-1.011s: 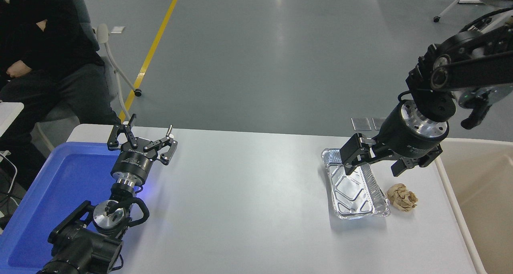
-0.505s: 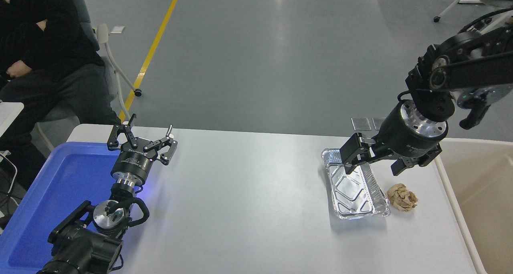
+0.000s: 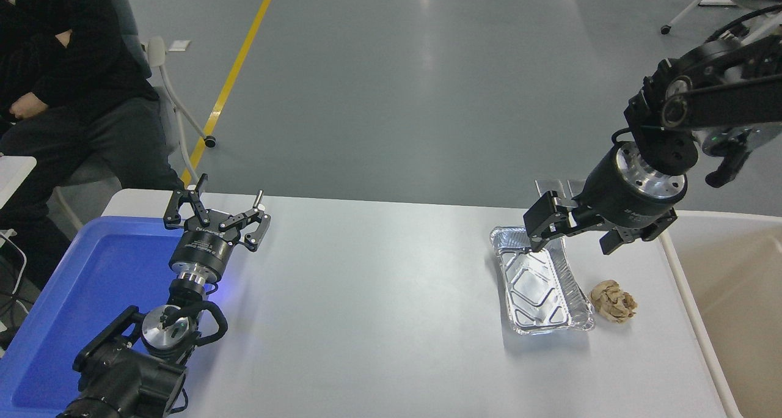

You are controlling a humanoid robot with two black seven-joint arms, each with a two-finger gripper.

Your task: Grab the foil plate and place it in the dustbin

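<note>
Fingers [image 3: 540,225] of our right gripper [image 3: 577,233] spread wide, empty, above foil plate [image 3: 540,283] far end, dustbin [image 3: 727,296] beside, our left gripper [image 3: 217,213] parked open.

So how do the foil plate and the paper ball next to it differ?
The foil plate is shiny silver; the paper ball is dull brown. The plate is a shallow, open rectangle; the ball is a crumpled lump. The plate is clearly larger. Both lie on the table, untouched, near the dustbin.

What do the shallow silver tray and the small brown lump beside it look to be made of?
The foil plate looks like thin aluminium foil: mirror-shiny, crimped rim, embossed ridges. The brown ball looks like crumpled matte paper, judging by its creases, though that is less certain.
</note>
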